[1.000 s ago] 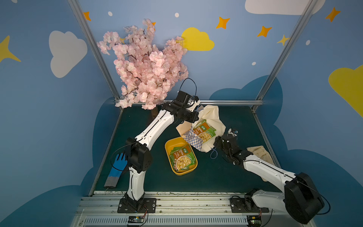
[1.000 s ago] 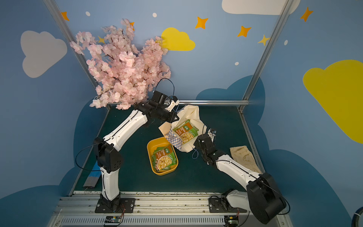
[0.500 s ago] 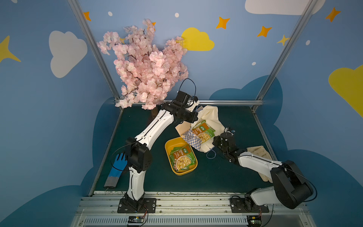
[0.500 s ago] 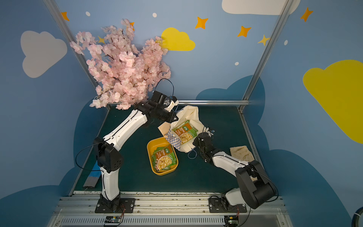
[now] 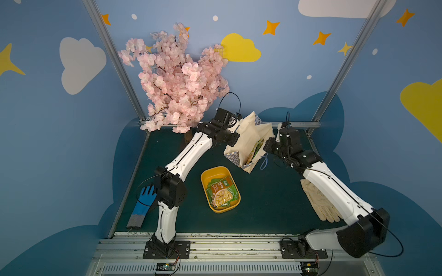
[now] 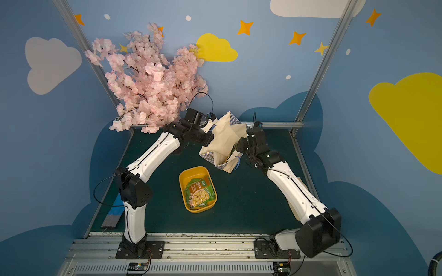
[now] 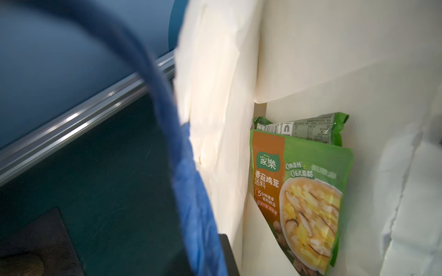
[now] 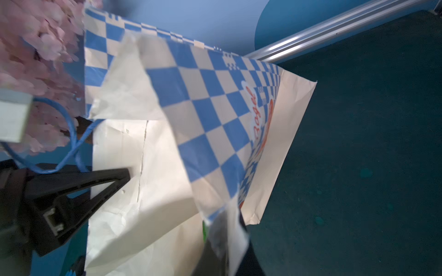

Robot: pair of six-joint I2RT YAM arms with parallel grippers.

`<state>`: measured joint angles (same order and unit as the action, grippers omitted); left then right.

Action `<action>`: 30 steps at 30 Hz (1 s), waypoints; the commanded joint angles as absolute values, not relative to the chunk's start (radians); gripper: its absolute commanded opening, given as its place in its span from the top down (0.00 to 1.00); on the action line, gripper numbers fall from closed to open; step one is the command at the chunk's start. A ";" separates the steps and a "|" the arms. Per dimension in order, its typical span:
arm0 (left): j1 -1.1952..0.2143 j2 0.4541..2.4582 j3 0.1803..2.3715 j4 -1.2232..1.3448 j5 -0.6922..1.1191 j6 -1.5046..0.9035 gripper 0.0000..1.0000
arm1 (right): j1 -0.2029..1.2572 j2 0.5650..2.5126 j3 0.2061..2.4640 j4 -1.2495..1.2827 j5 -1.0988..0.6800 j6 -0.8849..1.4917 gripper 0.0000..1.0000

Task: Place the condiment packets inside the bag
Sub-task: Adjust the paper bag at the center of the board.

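Observation:
The bag (image 5: 246, 139) hangs open between both arms at the back of the table, cream inside, checkered outside (image 8: 215, 100). My left gripper (image 5: 235, 126) is shut on its far rim by the blue string handle (image 7: 186, 167); its black fingers (image 8: 100, 181) show pinching the paper. My right gripper (image 5: 266, 146) is shut on the near rim (image 8: 224, 241). Two green condiment packets (image 7: 299, 191) lean inside the bag, also seen in a top view (image 5: 255, 150). More packets (image 5: 221, 193) lie in the yellow tray (image 5: 208, 174).
A pink blossom tree (image 5: 179, 78) stands at the back left, close behind the left arm. A blue glove (image 5: 143, 203) lies at the left edge and cream gloves (image 5: 320, 205) under the right arm. Metal frame posts (image 5: 334, 78) bound the table.
My right gripper has shut on the bag's near rim and risen, lifting that side. The bag went from slumped toward the table to hanging open between both grippers.

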<state>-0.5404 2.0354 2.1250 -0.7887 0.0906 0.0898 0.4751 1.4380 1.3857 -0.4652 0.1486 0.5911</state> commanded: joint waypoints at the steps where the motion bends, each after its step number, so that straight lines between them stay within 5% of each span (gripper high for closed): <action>1: -0.590 2.004 2.090 -0.797 0.024 0.180 0.97 | 0.469 1.556 1.539 -0.776 0.062 0.528 1.00; 7: -0.641 1.962 2.097 -0.801 -0.122 0.281 0.97 | 0.429 1.693 1.747 -0.932 0.067 0.453 1.00; 14: -0.537 1.996 2.226 -0.808 -0.352 0.425 0.97 | 0.356 1.619 1.703 -0.886 -0.021 0.459 1.00; 23: -0.526 2.028 2.213 -0.865 -0.319 0.426 0.97 | 0.327 1.579 1.625 -0.867 -0.088 0.485 1.00; 28: -0.535 2.043 2.241 -0.907 -0.245 0.368 0.97 | 0.339 1.525 1.594 -0.833 -0.097 0.486 0.59; 30: -0.546 2.055 2.269 -0.932 -0.235 0.356 0.97 | 0.343 1.506 1.595 -0.833 -0.083 0.483 0.52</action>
<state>-0.5404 2.0323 2.2299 -0.8829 -0.2707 0.3927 0.3347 1.5677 1.5929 -0.8471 -0.0746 0.4881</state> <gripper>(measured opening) 0.047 0.464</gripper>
